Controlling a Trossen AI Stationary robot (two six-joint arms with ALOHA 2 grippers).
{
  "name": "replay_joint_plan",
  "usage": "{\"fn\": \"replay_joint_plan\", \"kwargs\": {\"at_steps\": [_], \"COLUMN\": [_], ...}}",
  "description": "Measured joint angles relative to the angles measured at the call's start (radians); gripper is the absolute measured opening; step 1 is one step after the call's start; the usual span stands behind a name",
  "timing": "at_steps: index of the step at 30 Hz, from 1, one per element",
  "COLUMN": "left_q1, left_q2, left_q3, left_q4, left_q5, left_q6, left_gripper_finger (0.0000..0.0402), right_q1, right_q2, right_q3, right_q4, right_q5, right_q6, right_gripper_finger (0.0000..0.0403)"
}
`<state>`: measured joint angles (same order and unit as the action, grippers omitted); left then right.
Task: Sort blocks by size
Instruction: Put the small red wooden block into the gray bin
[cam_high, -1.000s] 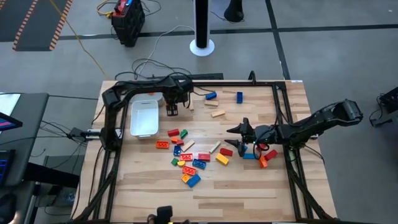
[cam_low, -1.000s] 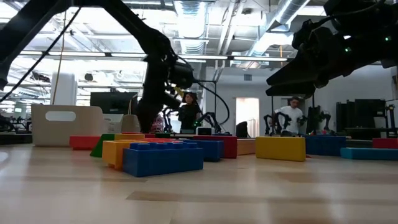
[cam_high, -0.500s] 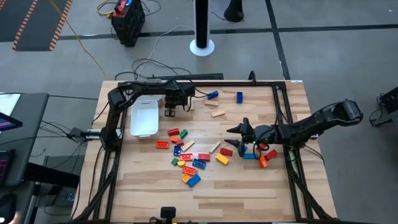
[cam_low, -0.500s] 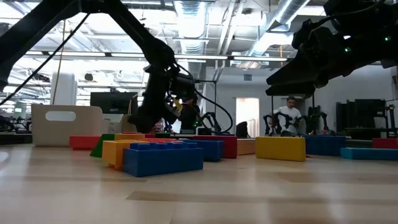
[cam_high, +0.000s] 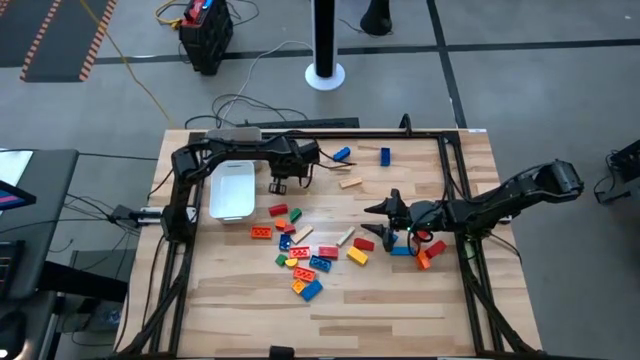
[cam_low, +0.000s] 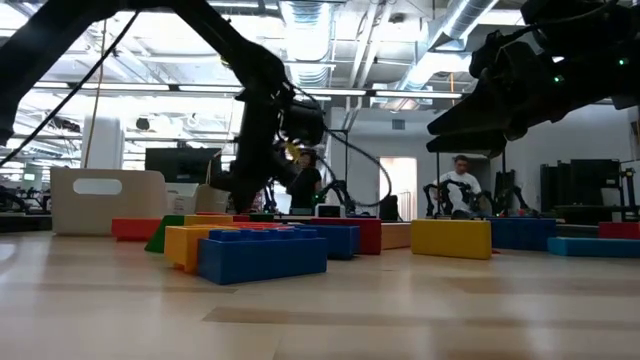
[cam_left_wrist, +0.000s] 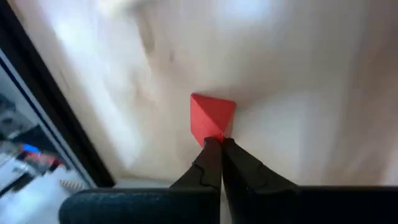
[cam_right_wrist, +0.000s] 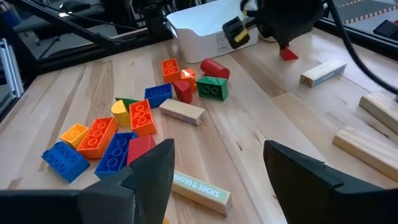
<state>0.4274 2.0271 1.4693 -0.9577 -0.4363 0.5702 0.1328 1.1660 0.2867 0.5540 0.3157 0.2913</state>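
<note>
**A:** High view first: where is the left gripper (cam_high: 283, 185)?

**B:** Toward the far left of the table (cam_high: 400, 310), just right of the white tray (cam_high: 231, 189). In the left wrist view its fingers (cam_left_wrist: 214, 163) are shut on nothing, with a small red block (cam_left_wrist: 211, 118) on the wood just past their tips.

**A:** And the right gripper (cam_high: 383, 209)?

**B:** It hangs over the right half of the table, its jaws spread and holding nothing; the right wrist view shows the gap between them.

**A:** The rest of the blocks (cam_high: 300, 262)?

**B:** Most lie in a loose heap near the table's middle. A blue one (cam_high: 341, 154), another blue one (cam_high: 385, 155) and a tan bar (cam_high: 350, 183) sit farther back. A few more lie under the right arm.
</note>
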Motion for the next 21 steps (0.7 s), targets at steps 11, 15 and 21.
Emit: {"fn": "replay_joint_plan", "kwargs": {"at_steps": [11, 15, 21], "left_q1": [-0.010, 0.007, 0.075], "left_q2": [-0.197, -0.261, -0.322], "left_q3": [-0.001, -0.001, 0.000], "left_q4": [0.015, -0.015, -0.084], "left_q5": [0.117, 0.114, 0.056], "left_q6": [-0.068, -0.087, -0.124], "left_gripper_finger": [0.0002, 0.0002, 0.0001], "right_q1": [0.025, 0.026, 0.051], "right_q2": [0.000, 0.000, 0.000], "right_q3": [0.000, 0.000, 0.000], "right_q4": [0.000, -0.005, -0.009], "right_q5": [0.000, 0.000, 0.000], "right_q6": [0.007, 0.023, 0.030], "right_gripper_finger": [0.0274, 0.0274, 0.0274]}}
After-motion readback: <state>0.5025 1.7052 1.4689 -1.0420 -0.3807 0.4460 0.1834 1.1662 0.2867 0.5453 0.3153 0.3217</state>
